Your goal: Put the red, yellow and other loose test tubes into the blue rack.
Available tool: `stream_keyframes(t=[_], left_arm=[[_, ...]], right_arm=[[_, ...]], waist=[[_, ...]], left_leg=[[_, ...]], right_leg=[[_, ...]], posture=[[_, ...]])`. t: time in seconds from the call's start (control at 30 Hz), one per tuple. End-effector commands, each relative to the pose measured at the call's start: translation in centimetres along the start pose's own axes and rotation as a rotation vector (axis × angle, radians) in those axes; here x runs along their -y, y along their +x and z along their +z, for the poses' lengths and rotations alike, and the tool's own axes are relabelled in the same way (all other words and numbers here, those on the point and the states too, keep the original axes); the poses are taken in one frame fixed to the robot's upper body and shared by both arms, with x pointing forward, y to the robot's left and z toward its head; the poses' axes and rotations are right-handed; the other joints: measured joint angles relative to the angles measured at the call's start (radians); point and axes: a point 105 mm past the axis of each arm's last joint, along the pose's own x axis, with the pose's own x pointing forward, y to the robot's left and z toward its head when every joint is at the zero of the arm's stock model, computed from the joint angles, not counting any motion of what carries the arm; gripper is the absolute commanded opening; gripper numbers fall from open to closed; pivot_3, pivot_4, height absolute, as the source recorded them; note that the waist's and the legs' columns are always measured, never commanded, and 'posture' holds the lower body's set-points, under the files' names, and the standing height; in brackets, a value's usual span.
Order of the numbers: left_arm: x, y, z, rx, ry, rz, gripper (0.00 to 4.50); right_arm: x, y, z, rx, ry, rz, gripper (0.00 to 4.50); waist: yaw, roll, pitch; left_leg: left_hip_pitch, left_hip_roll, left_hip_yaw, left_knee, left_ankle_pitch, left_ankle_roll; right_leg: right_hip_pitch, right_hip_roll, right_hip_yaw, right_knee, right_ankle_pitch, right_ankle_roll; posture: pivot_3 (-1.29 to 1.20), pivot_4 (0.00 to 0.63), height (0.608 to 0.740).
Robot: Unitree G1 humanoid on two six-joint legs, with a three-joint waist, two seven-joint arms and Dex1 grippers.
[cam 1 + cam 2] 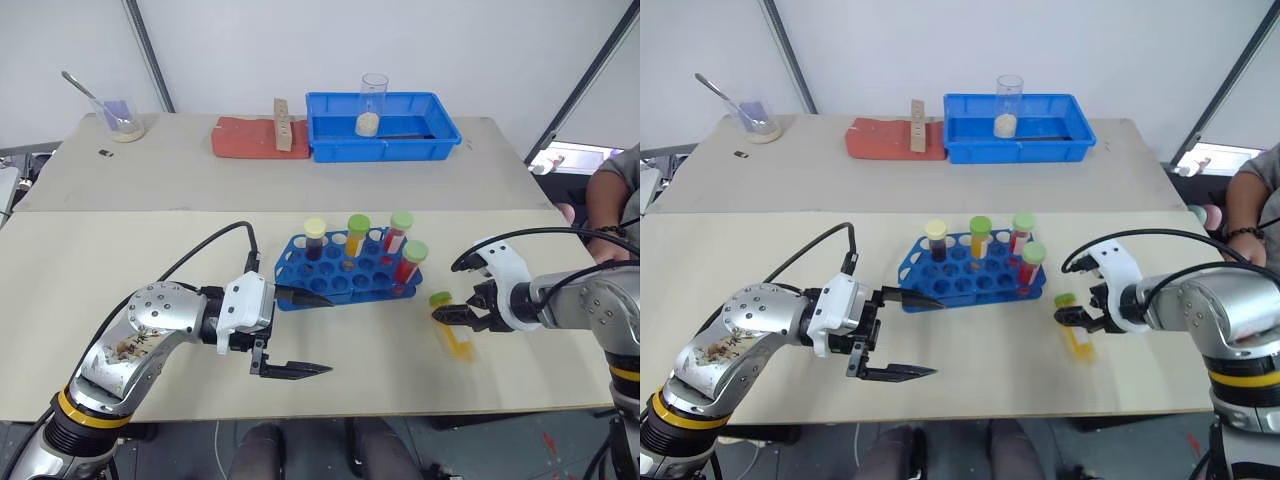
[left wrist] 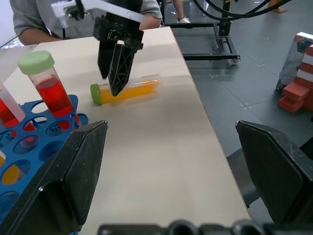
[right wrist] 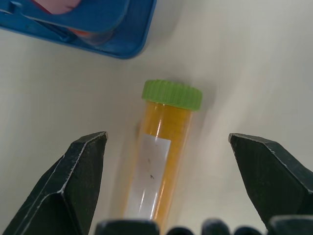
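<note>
The blue rack (image 1: 332,284) stands mid-table with several capped tubes upright in it, among them a red tube (image 1: 408,262) and a dark one with a yellow cap (image 1: 315,238). To its right a loose yellow tube (image 1: 456,335) with a green cap lies flat on the table. My right gripper (image 1: 455,316) points down over this tube, open. In the right wrist view the yellow tube (image 3: 159,164) lies between the two spread fingers, untouched. My left gripper (image 1: 312,334) is open and empty just left of the rack, pointing right. The left wrist view shows the right gripper (image 2: 116,66) over the yellow tube (image 2: 134,90).
At the back stand a blue bin (image 1: 430,130) holding a clear beaker (image 1: 372,103), a red pad (image 1: 245,138) with a wooden block (image 1: 283,124), and a bowl with a spoon (image 1: 124,125). A person (image 1: 612,200) sits at the right edge. The table's front edge is close.
</note>
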Motion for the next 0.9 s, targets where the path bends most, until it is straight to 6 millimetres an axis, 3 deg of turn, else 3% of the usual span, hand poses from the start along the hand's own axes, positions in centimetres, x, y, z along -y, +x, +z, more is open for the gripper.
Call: stream_keyframes(t=[0.03,0.1,0.4,0.43,0.57,0.67,0.8,0.9], left_arm=[[0.3,0.3,0.9,0.028,0.051,0.004,4.5],[0.4,0.4,0.8,0.029,0.049,0.009,4.5],[0.4,0.2,0.5,0.024,0.041,0.028,4.5],[0.3,0.1,0.5,0.023,0.038,0.031,4.5],[-0.2,-0.5,0.4,0.026,0.016,0.069,4.5],[-1.0,-1.5,0.3,0.023,-0.006,0.129,4.5],[-2.2,-3.9,-0.5,-0.024,-0.013,0.233,4.5],[-3.1,-5.6,-0.8,-0.057,-0.015,0.305,4.5]], right_arm=[[0.2,0.7,-0.1,-0.041,0.017,-0.009,4.41],[0.2,1.2,-0.1,-0.054,0.025,-0.005,4.18],[0.2,1.8,0.1,-0.061,0.044,-0.006,1.2],[0.3,1.7,0.1,-0.058,0.045,-0.007,1.03],[0.3,0.1,0.1,-0.028,0.029,0.018,1.01],[-1.5,-1.8,-0.3,-0.008,-0.046,0.132,1.01],[-5.7,-4.1,-0.1,0.105,-0.193,0.321,1.01],[-9.3,-4.5,0.8,0.263,-0.262,0.469,1.01]], waist=[[0.0,0.0,0.0],[-0.001,0.0,0.0],[-0.003,0.0,0.0],[-0.003,0.0,0.0],[-0.002,0.0,0.0],[0.005,0.0,0.0],[-0.002,0.0,0.0],[-0.004,0.0,0.0]], left_leg=[[0.0,0.0,0.0,0.0,0.0,0.0],[0.0,0.0,0.0,0.0,0.0,0.0],[0.001,0.0,0.0,0.0,0.0,0.0],[0.001,0.001,0.0,0.0,0.0,0.0],[0.001,0.0,0.0,0.0,0.0,0.0],[-0.001,0.0,-0.001,-0.001,0.0,0.0],[0.0,0.001,-0.001,-0.001,0.0,0.0],[0.001,0.002,-0.001,-0.001,0.0,0.0]], right_leg=[[0.0,0.0,0.0,0.0,0.0,0.0],[0.0,0.0,0.0,0.0,0.0,0.0],[0.0,0.001,0.0,0.0,0.001,0.002],[0.0,0.001,0.0,0.0,0.001,0.002],[0.0,0.0,0.0,0.0,0.001,0.002],[-0.001,0.0,-0.001,0.0,0.001,0.002],[-0.001,0.001,-0.001,0.001,0.001,0.004],[-0.001,0.001,-0.001,0.002,0.001,0.003]], posture=[[0.0,0.15,0.74],[0.0,0.15,0.74],[0.0,0.15,0.74],[0.0,0.15,0.74],[0.0,0.15,0.74],[0.0,0.15,0.74],[0.0,0.15,0.74],[0.0,0.15,0.74]])
